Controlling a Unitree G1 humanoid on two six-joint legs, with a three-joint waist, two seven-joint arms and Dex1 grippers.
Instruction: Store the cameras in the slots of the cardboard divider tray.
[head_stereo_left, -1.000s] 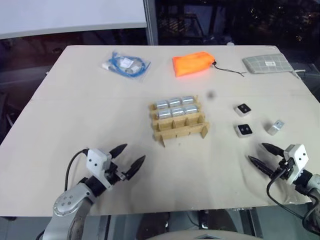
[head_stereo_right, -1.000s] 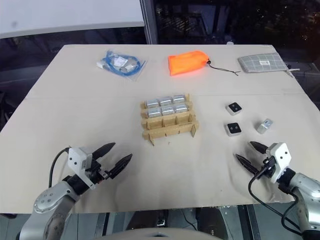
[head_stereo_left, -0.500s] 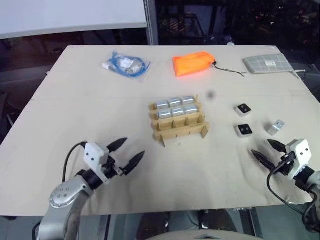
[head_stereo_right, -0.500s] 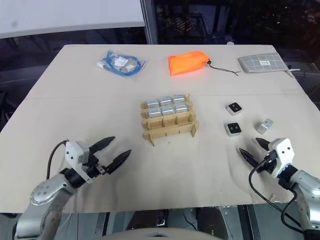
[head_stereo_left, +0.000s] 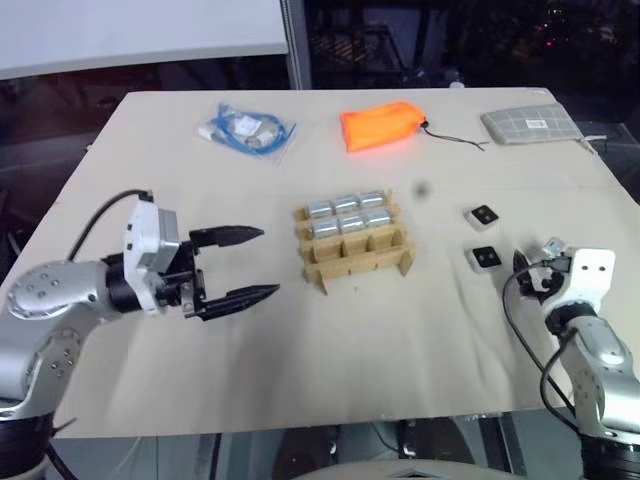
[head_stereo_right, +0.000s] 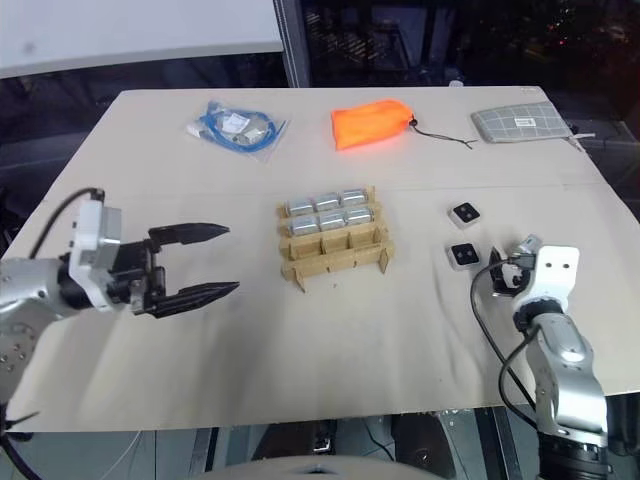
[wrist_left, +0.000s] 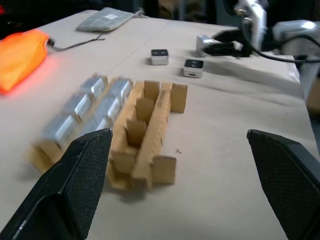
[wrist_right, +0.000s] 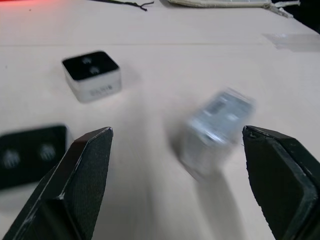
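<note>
Tray: the cardboard divider tray (head_stereo_left: 357, 238) is sitting mid-table; six cameras (head_stereo_left: 347, 213) are already filling its two far rows, and the near row of three slots is standing empty.

Loose cameras: three are lying well to the right of the tray. Two are resting black face up (head_stereo_left: 485, 214) (head_stereo_left: 486, 258), and the third, a silver one on its side (wrist_right: 216, 126), is lying just ahead of the right gripper.

Right gripper: the right gripper (wrist_right: 175, 175) is hanging wide open and holding nothing. Over the last second it has been pushing forward across the table and levelling out, so the silver camera is now lying between the lines of its two fingers, though not yet touched.

Left gripper: the left gripper (head_stereo_left: 240, 264) is also spread fully, empty, with its fingers pointing across at the tray from the left. It has been lifting off the table edge and swinging round toward the tray during the same second.

Meaning for the task: two thirds of the slots are looking done. The right arm seems to be lining up on the silver camera, probably the next to go in; the left appears to be taking a ready stance beside the tray.

Watch point: the silver camera is lying on its side, so closing on it off-centre could knock it away.

Other things: an orange bag (head_stereo_left: 379, 127), a checked pouch (head_stereo_left: 530, 125) and a packet of blue cable (head_stereo_left: 248, 129) are lying along the far edge, well clear.
</note>
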